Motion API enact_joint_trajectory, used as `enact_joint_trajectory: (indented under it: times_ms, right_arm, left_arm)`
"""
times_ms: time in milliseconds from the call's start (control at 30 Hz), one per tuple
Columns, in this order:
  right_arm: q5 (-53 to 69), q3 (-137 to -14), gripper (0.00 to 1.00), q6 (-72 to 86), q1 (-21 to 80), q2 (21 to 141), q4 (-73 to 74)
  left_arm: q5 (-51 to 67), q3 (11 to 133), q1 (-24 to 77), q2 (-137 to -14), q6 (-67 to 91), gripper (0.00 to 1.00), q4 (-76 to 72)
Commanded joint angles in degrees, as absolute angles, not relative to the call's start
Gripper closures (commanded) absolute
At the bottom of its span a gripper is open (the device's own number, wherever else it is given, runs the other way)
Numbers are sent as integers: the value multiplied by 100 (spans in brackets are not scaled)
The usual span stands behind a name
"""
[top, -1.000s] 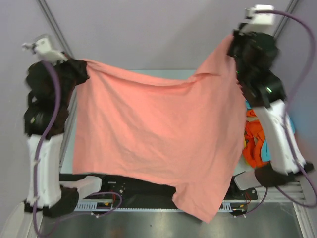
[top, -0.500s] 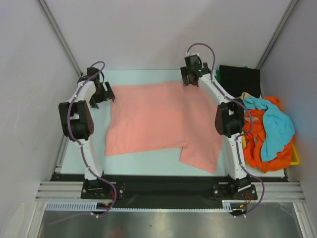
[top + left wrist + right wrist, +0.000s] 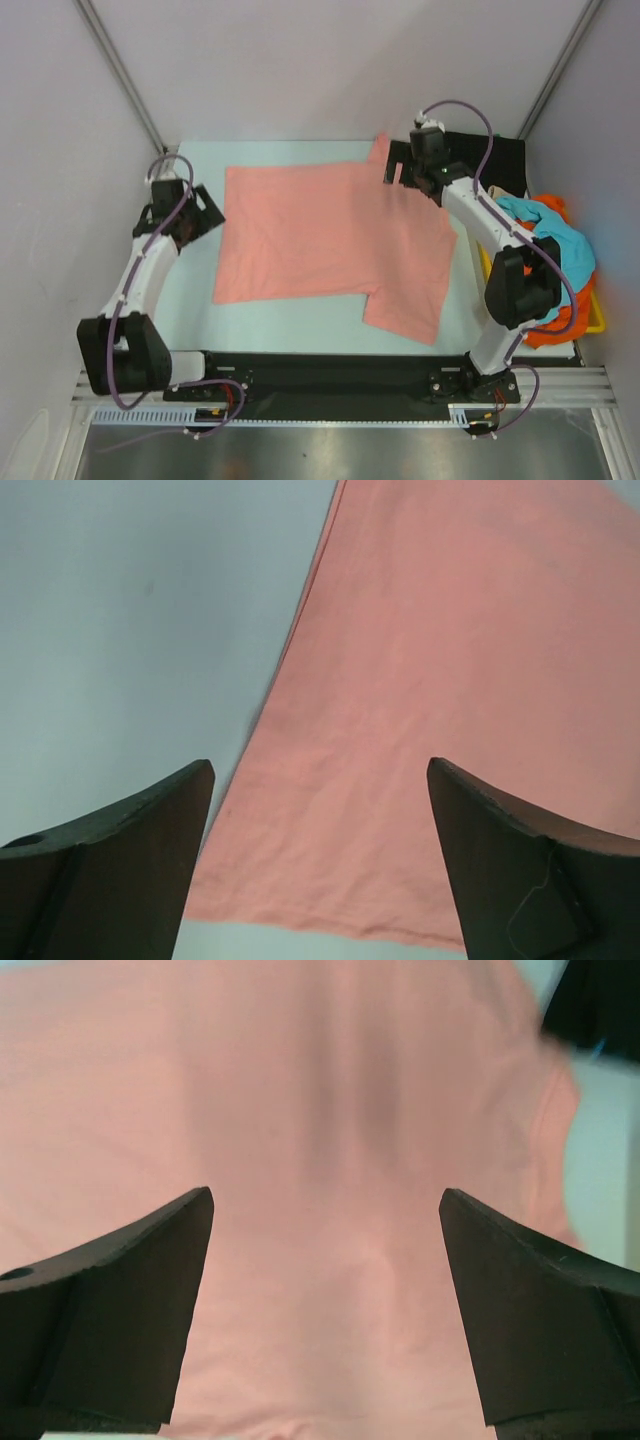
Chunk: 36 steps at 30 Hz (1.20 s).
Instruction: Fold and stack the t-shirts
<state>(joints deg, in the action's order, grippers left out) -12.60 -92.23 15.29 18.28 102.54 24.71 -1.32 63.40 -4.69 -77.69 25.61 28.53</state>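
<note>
The pink shirt (image 3: 320, 235) lies spread flat on the desk (image 3: 190, 300), filling the middle of the top view, with one sleeve jutting out at its lower right. The left gripper (image 3: 198, 212) is at the shirt's left edge, jaws wide apart and holding nothing. The right gripper (image 3: 397, 173) is over the shirt's upper right corner, equally wide open and empty. At the right edge a turquoise shirt (image 3: 560, 250) and an orange shirt (image 3: 555, 325) are heaped on a tray (image 3: 597, 320). A black shirt (image 3: 505, 165) lies at the upper right.
</note>
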Motion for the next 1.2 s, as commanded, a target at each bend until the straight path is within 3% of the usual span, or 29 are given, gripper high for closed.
enact_joint_trajectory:
  times_ms: [0,167,267,500,933,1133,1167]
  right_arm:
    - [-958,-8053,0,2187,1942,9679,2031]
    - [-1353,-6254,0,2750,2214,8273,1610]
    - [-1319,-5513,0,3303,2311,7492,1364]
    - [-1230,-4255,0,3638,2602,6523,1599]
    - [-1363,-3744,0,3868,2242,5309,2531]
    - [-1248,-3788,0,3849,1829,5107,2961]
    - [-1213,-3797,0,3919,1750,5080,3136]
  left_arm:
    - [-429,5240,-360,-6902,3049,9,2820]
    - [-722,3545,-308,-4041,3954,8,3022]
    - [-545,3306,-299,-3675,4271,6,3417]
    - [-132,2163,-299,-3884,5009,8,2831]
    - [-738,1951,-308,-4508,4773,16,2198]
    - [-449,1697,-308,-4860,4834,25,1505]
    - [-405,1644,-316,-4904,4851,30,1425]
